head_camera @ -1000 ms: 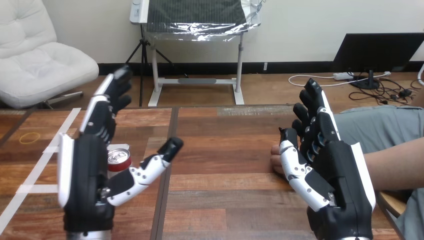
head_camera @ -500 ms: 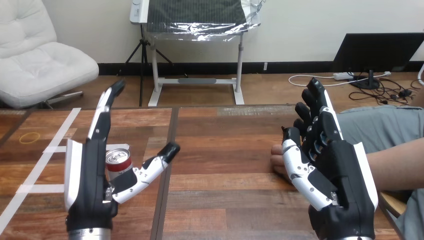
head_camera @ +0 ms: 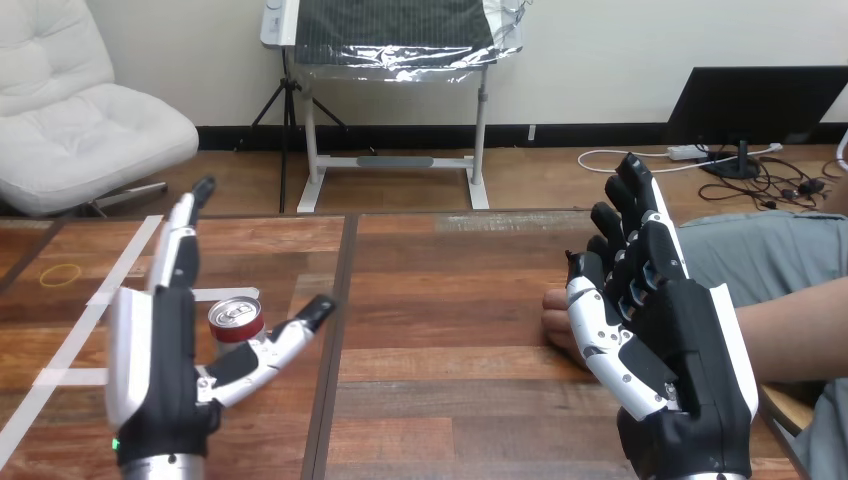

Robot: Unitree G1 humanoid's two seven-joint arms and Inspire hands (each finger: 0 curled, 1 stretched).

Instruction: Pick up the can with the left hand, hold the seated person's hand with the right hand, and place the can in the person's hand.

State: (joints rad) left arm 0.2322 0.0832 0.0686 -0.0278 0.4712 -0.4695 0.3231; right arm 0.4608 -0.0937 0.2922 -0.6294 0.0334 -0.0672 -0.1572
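A red can (head_camera: 236,320) with a silver top stands upright on the wooden table (head_camera: 450,290) at the left. My left hand (head_camera: 165,370) is open around it, straight fingers (head_camera: 178,245) on its left and the thumb (head_camera: 285,340) on its right, with a gap to the can. At the right, my right hand (head_camera: 670,350) is open and upright, its fingers straight. The person's hand (head_camera: 556,318) rests on the table just behind my right hand, mostly hidden by it. I cannot tell whether the two touch.
White tape strips (head_camera: 80,320) and a thin yellow ring (head_camera: 58,275) lie on the table's far left. A dark seam (head_camera: 335,330) runs down the tabletop beside the can. The person's forearm (head_camera: 790,330) comes in from the right edge.
My left hand has dropped lower and shifted left, its fingers now edge-on beside the can, and more of the can shows. My right hand has barely moved.
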